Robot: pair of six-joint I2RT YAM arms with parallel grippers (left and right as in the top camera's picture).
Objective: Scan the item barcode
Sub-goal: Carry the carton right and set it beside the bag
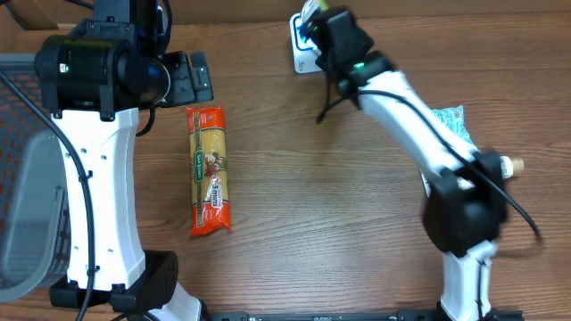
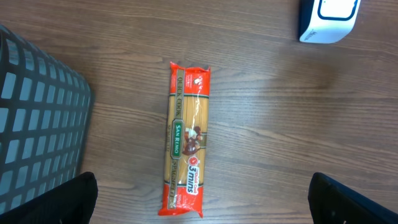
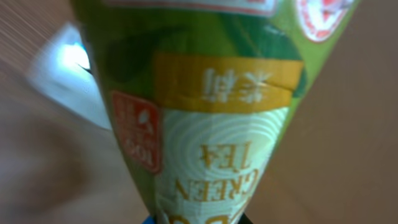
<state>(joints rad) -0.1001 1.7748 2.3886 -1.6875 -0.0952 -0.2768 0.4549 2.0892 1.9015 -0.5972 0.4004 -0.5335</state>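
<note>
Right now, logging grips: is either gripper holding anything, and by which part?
Right gripper pinches the green tea packet at its narrowed end; left gripper holds nothing.

A mesh basket [image 1: 18, 125] flanks the wood-grain table [image 1: 321, 205].

Open desk mid-span, edges crowded

The desk [image 1: 339, 232] lies bare between the pasta packet [image 1: 209, 169] and the right arm [image 1: 410, 107], which slants across with a green tea packet [image 3: 205, 124] crowding the scanner [image 1: 300, 58] at the far edge; a mesh basket [image 1: 22, 107] blocks the left edge beside the left arm [image 1: 98, 196].
</note>
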